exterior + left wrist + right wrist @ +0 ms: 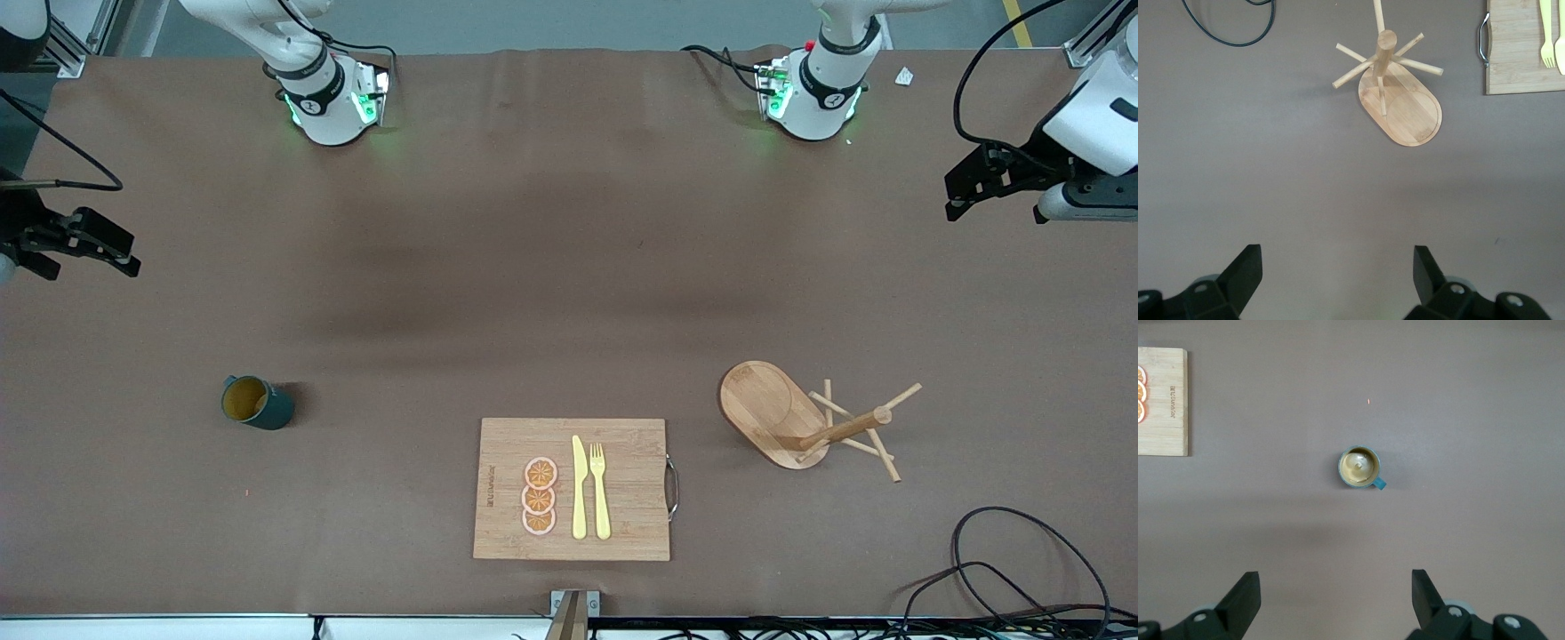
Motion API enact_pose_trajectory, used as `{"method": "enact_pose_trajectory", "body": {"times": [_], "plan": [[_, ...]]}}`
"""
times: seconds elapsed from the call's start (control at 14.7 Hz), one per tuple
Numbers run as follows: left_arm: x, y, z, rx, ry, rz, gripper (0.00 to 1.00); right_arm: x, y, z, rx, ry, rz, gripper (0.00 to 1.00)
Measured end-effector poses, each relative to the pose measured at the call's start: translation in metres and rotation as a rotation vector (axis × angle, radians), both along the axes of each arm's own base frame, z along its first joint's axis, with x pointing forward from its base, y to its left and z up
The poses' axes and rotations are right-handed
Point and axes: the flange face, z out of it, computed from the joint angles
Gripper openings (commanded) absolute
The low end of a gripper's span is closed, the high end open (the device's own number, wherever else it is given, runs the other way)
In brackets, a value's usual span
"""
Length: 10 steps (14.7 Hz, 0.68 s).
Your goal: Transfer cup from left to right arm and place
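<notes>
Front view, one cup, three orange slices, two grippers waiting.

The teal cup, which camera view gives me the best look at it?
The right wrist view: it looks straight down on the cup, showing its tan inside and small handle. The front view shows it small, toward the right arm's end of the table. The left wrist view misses it.

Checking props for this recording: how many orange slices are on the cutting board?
3. The orange slices lie in a touching column on the cutting board, beside the yellow knife on its right-arm side: one farthest from the front camera, one in the middle, one nearest. None appears hidden.
</notes>
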Motion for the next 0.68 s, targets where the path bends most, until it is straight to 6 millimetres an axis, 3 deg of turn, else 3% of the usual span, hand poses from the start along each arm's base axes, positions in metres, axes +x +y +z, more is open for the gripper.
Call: {"method": "enact_pose_trajectory", "body": {"times": [0.68], "plan": [[-0.011, 0.004, 0.006, 0.001, -0.009, 0.008, 1.00, 0.000, -0.008, 0.024, -0.001, -0.049, -0.027, 1.00]]}}
